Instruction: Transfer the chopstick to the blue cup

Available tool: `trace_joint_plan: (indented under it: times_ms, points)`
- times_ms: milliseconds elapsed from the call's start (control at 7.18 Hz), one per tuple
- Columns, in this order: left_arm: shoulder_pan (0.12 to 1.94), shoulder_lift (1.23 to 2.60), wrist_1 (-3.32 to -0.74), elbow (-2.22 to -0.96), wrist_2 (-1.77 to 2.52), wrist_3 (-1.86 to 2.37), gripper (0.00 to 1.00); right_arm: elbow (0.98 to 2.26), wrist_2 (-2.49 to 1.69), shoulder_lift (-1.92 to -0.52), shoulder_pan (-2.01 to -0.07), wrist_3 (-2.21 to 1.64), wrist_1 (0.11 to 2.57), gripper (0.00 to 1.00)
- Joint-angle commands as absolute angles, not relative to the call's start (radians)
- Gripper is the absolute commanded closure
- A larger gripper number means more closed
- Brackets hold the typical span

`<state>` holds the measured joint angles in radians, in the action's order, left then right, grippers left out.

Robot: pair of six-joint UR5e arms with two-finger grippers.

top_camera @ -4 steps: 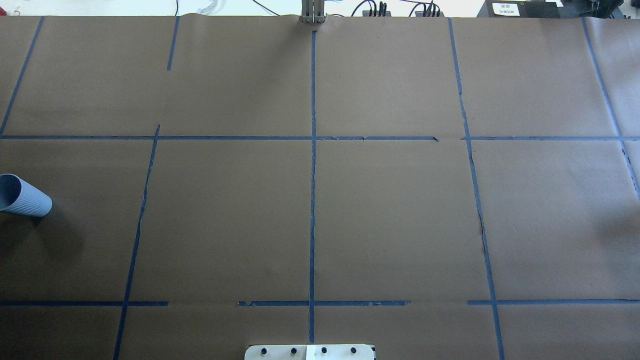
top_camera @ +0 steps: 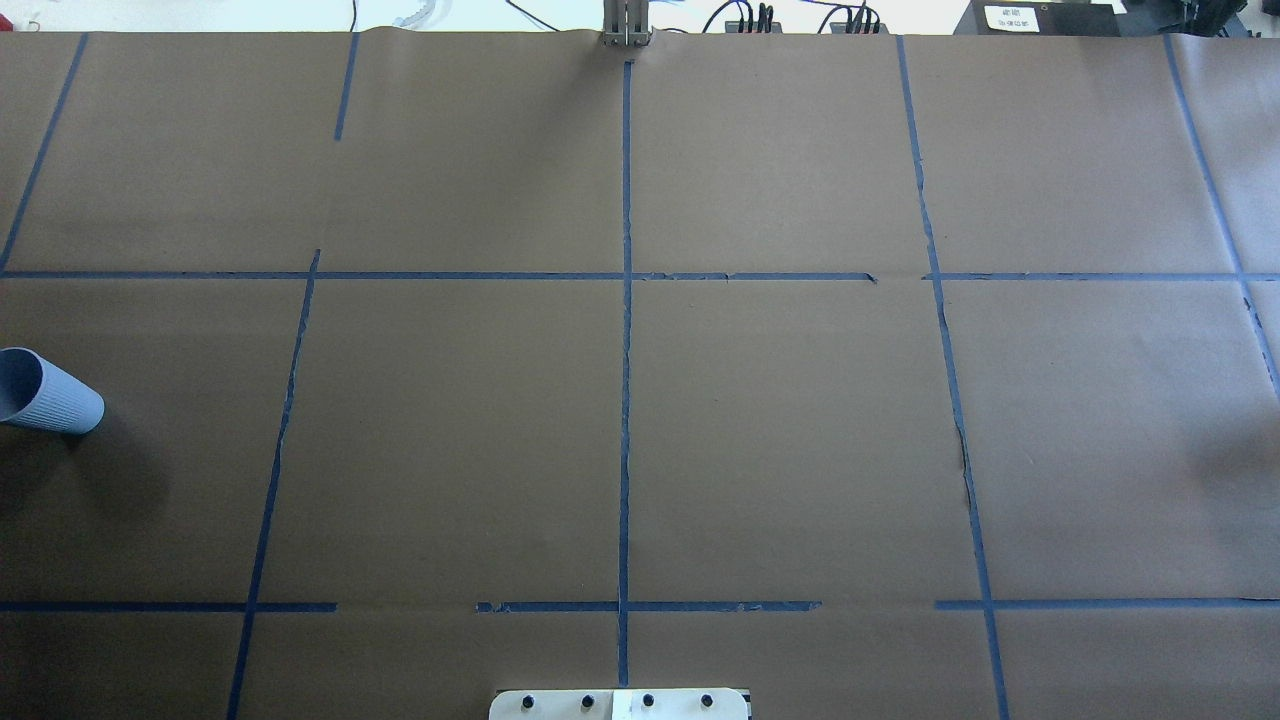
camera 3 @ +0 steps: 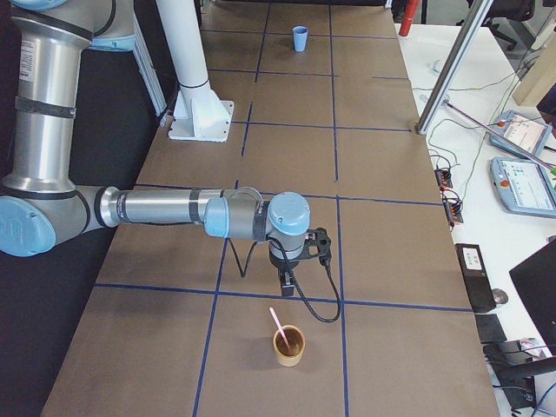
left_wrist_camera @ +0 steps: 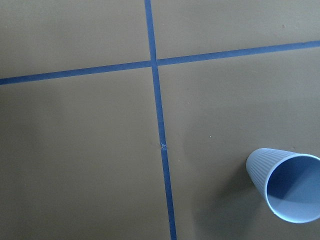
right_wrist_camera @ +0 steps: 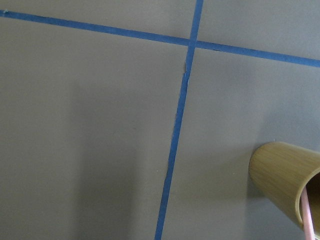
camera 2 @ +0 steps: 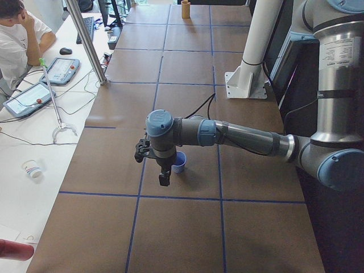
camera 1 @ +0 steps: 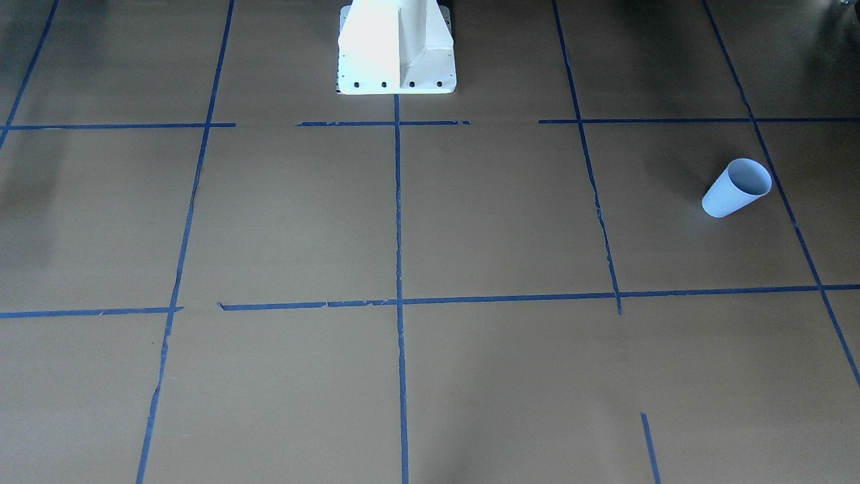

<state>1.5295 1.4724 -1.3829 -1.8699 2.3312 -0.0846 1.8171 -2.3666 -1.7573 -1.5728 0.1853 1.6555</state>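
When looking along the table [top_camera: 800,450] from its right end, find a bamboo cup [camera 3: 289,346] standing upright, with the chopstick [camera 3: 278,323] leaning inside it, pink top poking above the rim. Same pair cut off at the corner of the right wrist view, chopstick against the inner wall. At the far left end, well apart from those, find the blue cup [top_camera: 50,392], upright, mouth up, plain darker blue showing down inside. Beside it hangs the left gripper [camera 2: 164,181], apparently not touching. Close to the bamboo cup, but apart from it, hangs the right gripper [camera 3: 285,283]. With both seen only from the sides, cannot tell how far the fingers stand open, but nothing is held. Brown paper over the table, gridded with blue tape [top_camera: 625,400]. White base [camera 1: 396,47] at the robot's edge. Across from it, a white bench [camera 2: 23,187] with tablets [camera 2: 61,71], cables and a seated person [camera 2: 23,28].
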Motion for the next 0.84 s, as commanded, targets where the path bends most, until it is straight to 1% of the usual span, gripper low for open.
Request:
trace_joint_plan:
  times_ms: [0, 139, 279, 418, 697]
  points:
    - [1.528, 1.454, -1.394, -1.887, 2.338, -0.098, 0.00, 1.818, -2.372, -1.758, -1.574, 0.184, 1.657, 0.00]
    - [1.519, 1.456, -1.420, -1.884, 2.336, -0.089, 0.00, 1.818, -2.372, -1.758, -1.574, 0.184, 1.657, 0.00]
    - [1.390, 1.457, -1.471, -1.864, 2.330, -0.078, 0.00, 1.818, -2.372, -1.758, -1.574, 0.184, 1.657, 0.00]
    - [1.312, 1.474, -1.539, -1.823, 2.330, 0.028, 0.00, 1.822, -2.373, -1.758, -1.574, 0.184, 1.657, 0.00]
    - [1.229, 1.483, -1.790, -1.688, 2.329, 0.209, 0.00, 1.832, -2.372, -1.758, -1.572, 0.186, 1.655, 0.00]
